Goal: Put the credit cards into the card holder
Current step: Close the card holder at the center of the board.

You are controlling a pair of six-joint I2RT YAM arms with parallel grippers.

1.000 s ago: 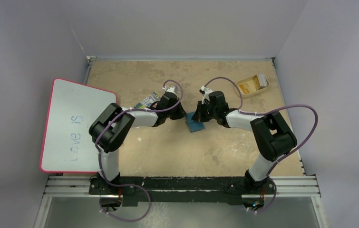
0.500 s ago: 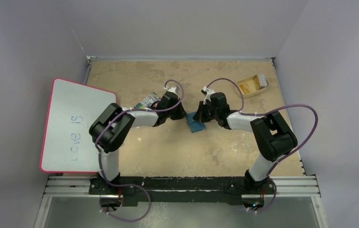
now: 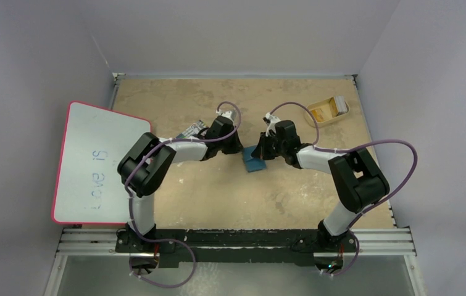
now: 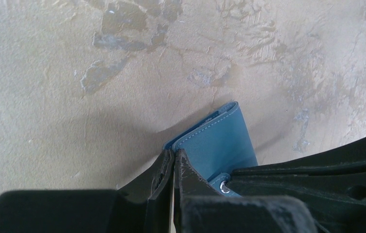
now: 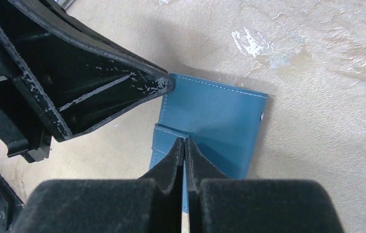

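Two end effectors meet at the card holder (image 3: 254, 161), which lies near the middle of the desk (image 3: 218, 197). The left end effector (image 4: 173, 162) has its fingers pressed together on what looks like a corner of the teal cover. The right end effector (image 5: 184, 145) is likewise pinched tight on the edge of an inner flap, which it holds a little off the cover. The credit cards (image 3: 324, 111) sit well apart, in a shallow tan tray (image 3: 314, 122) at the far right of the desk, and none is in the holder yet.

The main risk is the thin grip. Each pinch catches only an edge of soft material, so pulling the two sides apart could let one slip free and the holder would fall back folded. Pulling unevenly could drag or twist the whole holder across the desk instead of spreading it. Both arms are also occupied, so one must let go to fetch a card, and the holder may fold up then. The fingertips stand close enough to collide.
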